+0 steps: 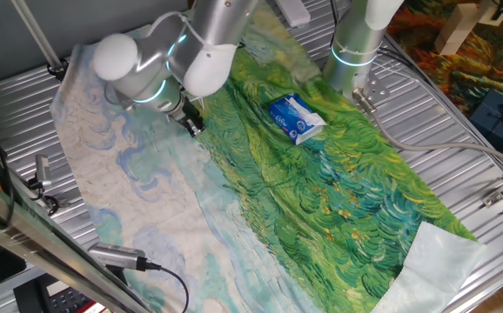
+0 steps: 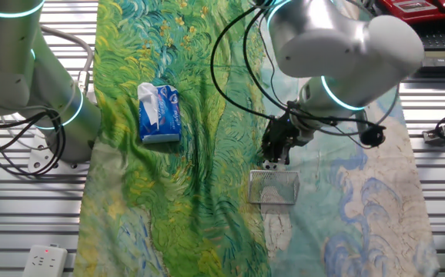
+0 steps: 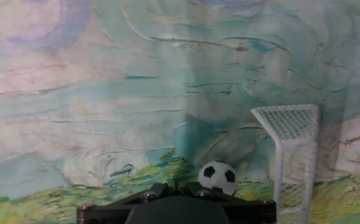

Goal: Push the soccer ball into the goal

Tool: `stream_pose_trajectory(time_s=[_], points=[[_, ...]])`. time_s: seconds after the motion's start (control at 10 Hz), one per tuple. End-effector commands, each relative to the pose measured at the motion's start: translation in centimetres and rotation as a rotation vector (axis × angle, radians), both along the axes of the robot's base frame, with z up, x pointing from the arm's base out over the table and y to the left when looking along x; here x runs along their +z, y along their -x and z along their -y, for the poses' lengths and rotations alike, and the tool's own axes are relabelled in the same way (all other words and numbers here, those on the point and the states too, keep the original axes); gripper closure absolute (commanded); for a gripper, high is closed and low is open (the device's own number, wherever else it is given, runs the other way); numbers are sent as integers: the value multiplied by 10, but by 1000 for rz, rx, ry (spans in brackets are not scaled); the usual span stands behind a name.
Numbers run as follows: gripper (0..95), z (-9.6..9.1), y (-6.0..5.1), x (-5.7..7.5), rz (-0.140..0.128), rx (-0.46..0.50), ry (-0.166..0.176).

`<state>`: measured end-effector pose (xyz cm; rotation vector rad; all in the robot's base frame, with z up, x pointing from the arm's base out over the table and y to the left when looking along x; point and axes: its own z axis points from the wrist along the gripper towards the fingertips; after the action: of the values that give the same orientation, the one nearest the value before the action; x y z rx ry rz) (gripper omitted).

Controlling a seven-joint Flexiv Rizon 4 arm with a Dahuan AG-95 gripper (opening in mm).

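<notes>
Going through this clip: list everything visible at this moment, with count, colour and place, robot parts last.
soccer ball: 1, white with black patches, on the cloth just ahead of the gripper, left of the goal in the hand view.
goal: 1, white netted frame, on the pale part of the cloth, just beyond the gripper.
blue packet: 1, blue and white, lying on the green part of the cloth, well apart from the goal.
painted cloth: 1, green, teal and cream swirls, spread over the table.
table: 1, ribbed metal, under the cloth.
power strip: 1, white, at the table edge.
second arm base: 1, silver with a lit ring, standing beyond the packet.
gripper: 1, black, low over the cloth behind the ball; finger state unclear.
</notes>
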<state>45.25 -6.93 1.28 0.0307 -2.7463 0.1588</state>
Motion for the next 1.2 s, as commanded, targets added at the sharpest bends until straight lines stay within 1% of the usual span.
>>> stream_pose_trajectory(time_s=[0.1, 0.2, 0.3, 0.4, 0.5, 0.6, 0.7, 0.8, 0.9, 1.0, 1.1, 1.2], points=[[950, 40, 0, 22, -94, 196, 73], [950, 43, -6, 29, -100, 213, 82], [950, 38, -16, 33, -83, 173, 53], [950, 33, -20, 34, -70, 129, 23], [950, 23, -24, 33, -30, -3, -97], [950, 19, -24, 32, -8, -49, -137], [950, 10, -25, 28, 21, -82, -137], [950, 4, -26, 26, 38, -97, -133], [950, 2, -26, 25, 54, -110, -142], [950, 1, -26, 26, 68, -127, -162], [950, 0, -26, 25, 85, -141, -174], [950, -2, -27, 25, 117, -165, -194]])
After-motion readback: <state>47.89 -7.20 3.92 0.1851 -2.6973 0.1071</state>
